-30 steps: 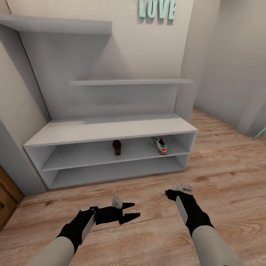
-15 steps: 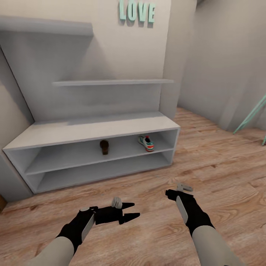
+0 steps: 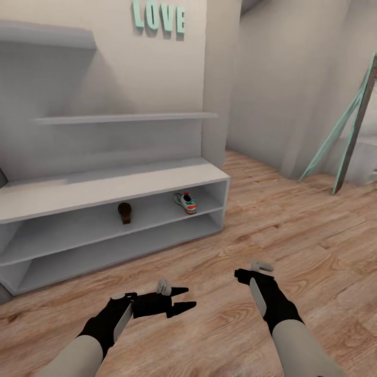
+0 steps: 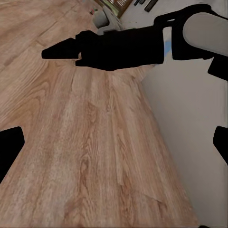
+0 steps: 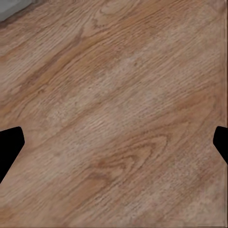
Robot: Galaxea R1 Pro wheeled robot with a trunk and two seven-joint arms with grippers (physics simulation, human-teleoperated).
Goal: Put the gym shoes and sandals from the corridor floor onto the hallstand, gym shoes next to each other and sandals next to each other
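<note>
Two grippers low in frame, both empty with jaws spread: left gripper (image 3: 183, 296) lower centre, right gripper (image 3: 245, 273) just right of it, over bare corridor floor (image 3: 293, 230). Beyond, at left of frame, hallstand (image 3: 104, 184): one sandal (image 3: 124, 212) and one gym shoe (image 3: 186, 202) sit well apart on its upper shelf, long axes pointing outward. Remaining pair needs finding; neither arm nearer.

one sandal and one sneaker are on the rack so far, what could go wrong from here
1. The sandal and gym shoe sit apart on the upper shelf of the hallstand; their partners need space right beside each, so the gap could get filled in the wrong order.
2. Both the left gripper and right gripper are open and empty, and the remaining shoes aren't visible on the corridor floor, so finding them may take more turning.
</note>
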